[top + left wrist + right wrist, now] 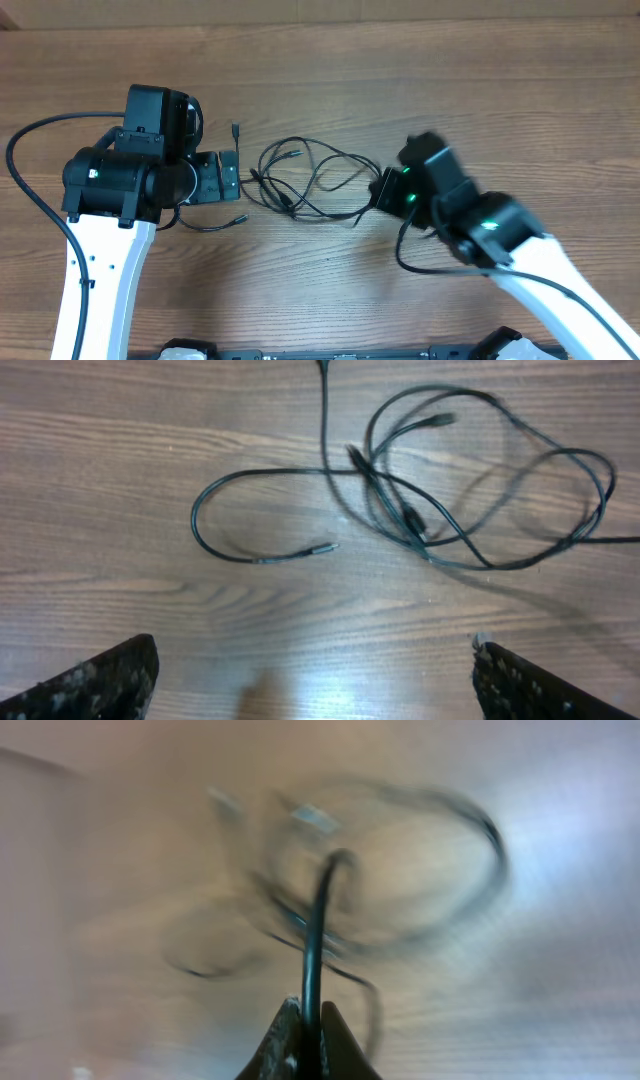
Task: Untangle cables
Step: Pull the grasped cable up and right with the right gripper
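The cables (305, 180) are thin black cords lying looped and crossed on the wooden table between the two arms. In the left wrist view the cables (420, 510) form a tangle with one loose loop ending in a silver-tipped plug (322, 549). My left gripper (310, 680) is open and empty, its fingers wide apart above the table short of the cords. My right gripper (310, 1020) is shut on a black cable (318, 940) that rises from between its fingers toward the blurred tangle. In the overhead view the right gripper (385, 190) sits at the tangle's right edge.
The wooden table (330, 80) stretches all round the cords. The arms' own thicker black wires (30, 180) (420, 265) loop at the far left and by the right arm. Dark fixtures line the front edge (330, 352).
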Motion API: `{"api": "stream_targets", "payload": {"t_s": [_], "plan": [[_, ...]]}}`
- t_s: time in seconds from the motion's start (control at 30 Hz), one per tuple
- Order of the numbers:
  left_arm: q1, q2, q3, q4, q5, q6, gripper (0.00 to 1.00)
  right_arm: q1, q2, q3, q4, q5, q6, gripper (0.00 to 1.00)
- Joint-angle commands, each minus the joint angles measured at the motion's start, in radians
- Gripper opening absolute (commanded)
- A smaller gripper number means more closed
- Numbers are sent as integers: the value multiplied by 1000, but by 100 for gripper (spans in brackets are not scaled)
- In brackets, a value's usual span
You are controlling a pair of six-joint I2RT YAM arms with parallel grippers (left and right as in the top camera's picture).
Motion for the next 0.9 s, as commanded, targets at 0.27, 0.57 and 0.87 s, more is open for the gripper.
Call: {"api": "stream_targets", "payload": {"t_s": [0.27, 0.57, 0.87], "plan": [[-2, -12, 14, 1, 5, 14, 100, 3, -64, 581, -125, 177, -190, 4], [-2, -12, 14, 1, 5, 14, 100, 3, -48, 721, -134, 407, -238, 4], [-2, -12, 14, 0, 5, 14, 100, 3, -51, 792, -64, 723, -239, 4]]}}
